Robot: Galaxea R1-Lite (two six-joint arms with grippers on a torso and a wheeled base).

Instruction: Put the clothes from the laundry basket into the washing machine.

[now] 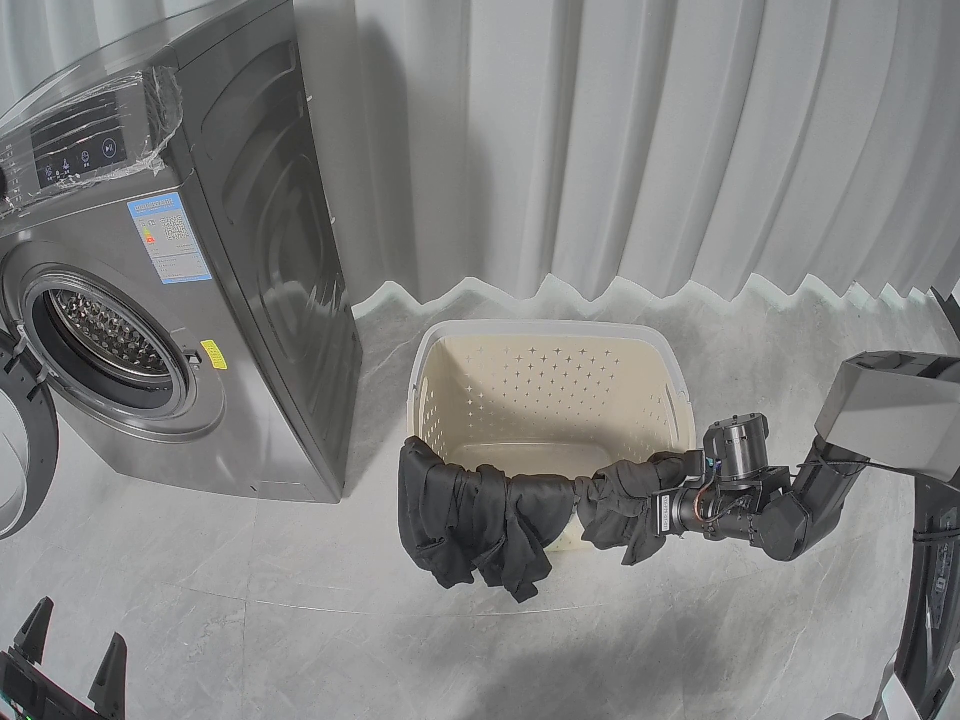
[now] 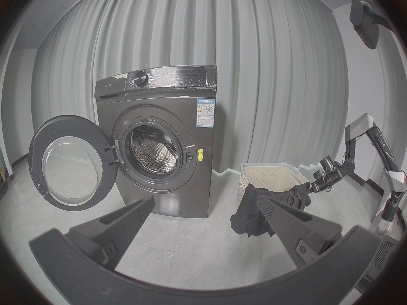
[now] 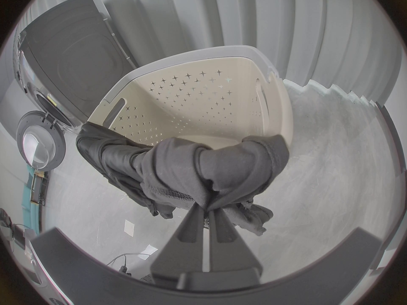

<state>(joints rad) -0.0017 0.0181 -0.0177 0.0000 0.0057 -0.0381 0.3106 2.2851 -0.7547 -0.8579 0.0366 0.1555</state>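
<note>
Left gripper (image 1: 72, 657): fingers spread, empty, nearest washing machine (image 1: 180, 252), door open. Dark garment (image 1: 480, 522) lay lengthwise along front rim of laundry basket (image 1: 550, 332). Right gripper (image 3: 207, 217) pinched its right end; machine lay leftward.

Staged laundry corner, more test studio than lived-in home. Grey front-load washer (image 1: 200, 282), door (image 2: 70, 162) swung open, film-wrapped panel (image 1: 80, 147). Cream basket (image 1: 550, 333) stands on the floor beside it, a dark garment (image 1: 470, 522) draped over its rim. White curtain (image 1: 620, 102) runs wall to wall as a backdrop. Pale stone-look floor (image 1: 300, 602), with a loose cable (image 3: 115, 259) and paper slips (image 3: 129, 228) lying on it.
</note>
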